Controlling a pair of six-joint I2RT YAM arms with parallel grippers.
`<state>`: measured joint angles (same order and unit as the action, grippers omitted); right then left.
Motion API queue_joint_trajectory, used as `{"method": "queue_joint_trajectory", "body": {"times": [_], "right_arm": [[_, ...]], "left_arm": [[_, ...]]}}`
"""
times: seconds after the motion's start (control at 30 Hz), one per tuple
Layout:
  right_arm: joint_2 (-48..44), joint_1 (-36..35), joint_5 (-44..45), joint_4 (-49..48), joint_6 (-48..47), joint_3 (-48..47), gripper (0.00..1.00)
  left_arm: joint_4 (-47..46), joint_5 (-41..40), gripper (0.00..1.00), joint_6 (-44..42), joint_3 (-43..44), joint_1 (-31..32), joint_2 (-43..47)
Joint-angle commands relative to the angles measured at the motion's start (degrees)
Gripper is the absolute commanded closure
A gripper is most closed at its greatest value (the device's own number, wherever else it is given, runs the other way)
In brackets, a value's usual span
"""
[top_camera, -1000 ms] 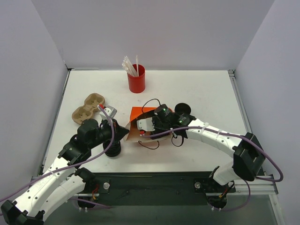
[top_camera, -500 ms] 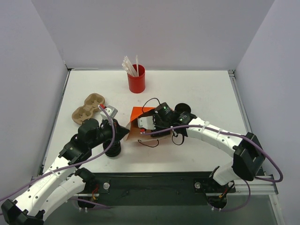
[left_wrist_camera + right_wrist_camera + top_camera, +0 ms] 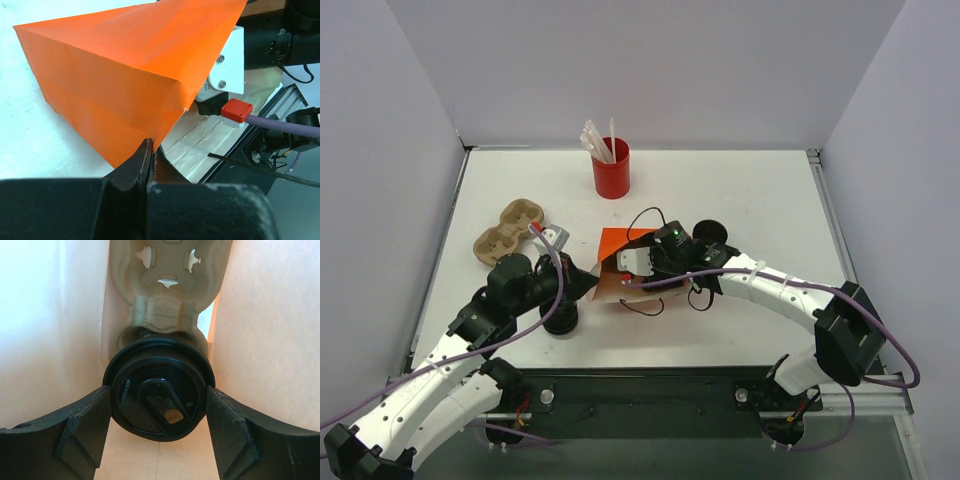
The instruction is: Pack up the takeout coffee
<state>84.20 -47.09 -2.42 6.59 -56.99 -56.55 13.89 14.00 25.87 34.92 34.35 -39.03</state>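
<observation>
Right wrist view: right gripper [image 3: 158, 401], jaws drawn in slightly over the last second, grasps the lidded cup [image 3: 159, 390] in its carrier [image 3: 170, 285] inside the bag [image 3: 110, 65], whose rim the left gripper [image 3: 151, 152] clamps; release appears outstanding.

The lidded cup [image 3: 159, 401] sits in a carrier [image 3: 167, 285] inside the bag [image 3: 90, 75] (straw cup [image 3: 611, 170] behind it).

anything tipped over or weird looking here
The orange bag stands upright, not on its side; the left gripper pinches its mouth edge. Inside, the right gripper grips a lidded cup seated in a pulp carrier. No spill visible.
</observation>
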Motion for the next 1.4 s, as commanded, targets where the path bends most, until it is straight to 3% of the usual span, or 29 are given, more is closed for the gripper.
{"method": "queue_joint_trajectory", "body": {"times": [0.0, 0.1, 0.23, 0.6, 0.87, 0.9, 1.07, 1.37], "right_arm": [[0.44, 2.97, 1.62, 4.83, 2.32, 3.03, 0.30], [-0.88, 3.58, 1.80, 5.10, 3.11, 3.64, 0.26], [-0.97, 3.76, 0.49, 6.42, 3.38, 2.07, 0.13], [0.79, 2.71, 0.13, 5.54, 4.70, -3.74, 0.18], [0.52, 2.00, 1.89, 3.60, 6.36, -4.88, 0.11], [0.44, 1.92, 2.24, 3.52, 6.28, -4.88, 0.05], [-0.36, 1.83, 4.17, 2.99, 7.07, -4.79, 0.00], [-1.76, 1.65, 5.93, 1.40, 8.04, -4.88, 0.01]], "left_arm": [[0.70, 1.91, 1.00, 1.47, -0.46, -0.16, 0.88], [0.96, 1.65, 1.00, 1.29, -0.46, -0.07, 0.88], [0.61, 1.64, 1.00, 1.03, -0.38, -0.07, 0.36], [-0.80, 2.52, 1.00, 1.03, 0.06, -0.07, -2.28], [1.66, 0.59, 1.00, -0.73, 2.17, 0.02, -3.43], [1.58, 0.59, 1.00, -0.73, 2.17, 0.02, -3.43], [1.31, 0.50, 1.00, -0.47, 2.44, 0.02, -3.69], [2.46, 0.15, 1.00, -0.99, 3.14, 0.02, -3.78]]}}
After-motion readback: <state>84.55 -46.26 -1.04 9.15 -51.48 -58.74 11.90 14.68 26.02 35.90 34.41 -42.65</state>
